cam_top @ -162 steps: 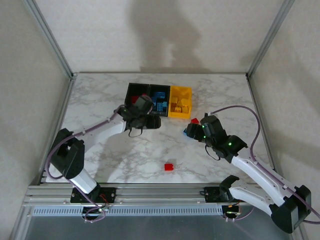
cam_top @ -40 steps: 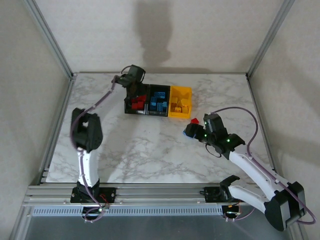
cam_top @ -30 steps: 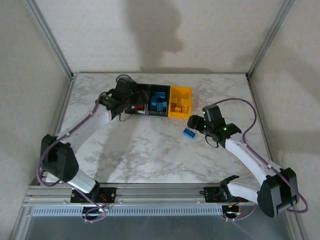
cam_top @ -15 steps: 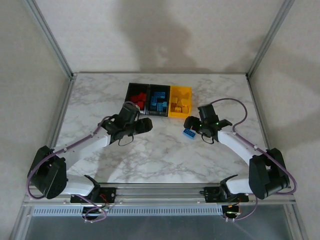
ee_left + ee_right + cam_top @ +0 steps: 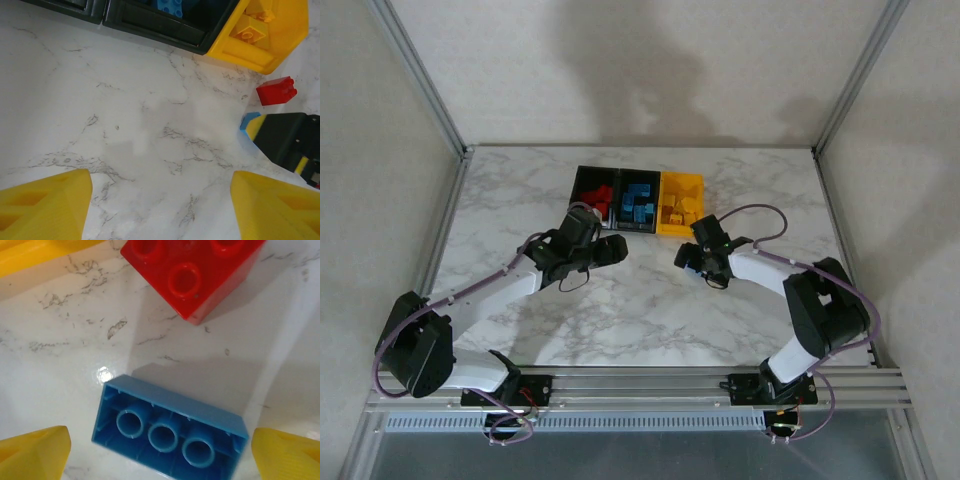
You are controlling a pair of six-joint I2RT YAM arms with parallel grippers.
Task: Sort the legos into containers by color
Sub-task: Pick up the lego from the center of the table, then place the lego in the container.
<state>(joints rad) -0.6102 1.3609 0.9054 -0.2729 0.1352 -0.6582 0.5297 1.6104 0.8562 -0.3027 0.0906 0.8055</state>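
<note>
Red legos (image 5: 600,195) L bin (image 5: 582,173); blues (image 5: 638,204) mid bin (image 5: 640,173); yellows (image 5: 680,213) yellow bin (image 5: 682,177); L end effector (image 5: 161,195), R end effector (image 5: 160,437) spread.

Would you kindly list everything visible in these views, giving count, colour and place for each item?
table: one, white marble, beneath everything.
black bins: two, black, side by side at the far middle of the table.
yellow bin: one, yellow, at the right end of that row.
red bricks: several, red, in the left black bin.
blue bricks: several, blue, in the right black bin.
yellow bricks: several, yellow, in the yellow bin.
loose red brick: one, red, on the table near the yellow bin.
loose blue brick: one, blue, studs down, beside the red one.
left claw: one, yellow fingers, open over bare table in front of the bins.
right claw: one, yellow fingers, open, straddling the loose blue brick.
</note>
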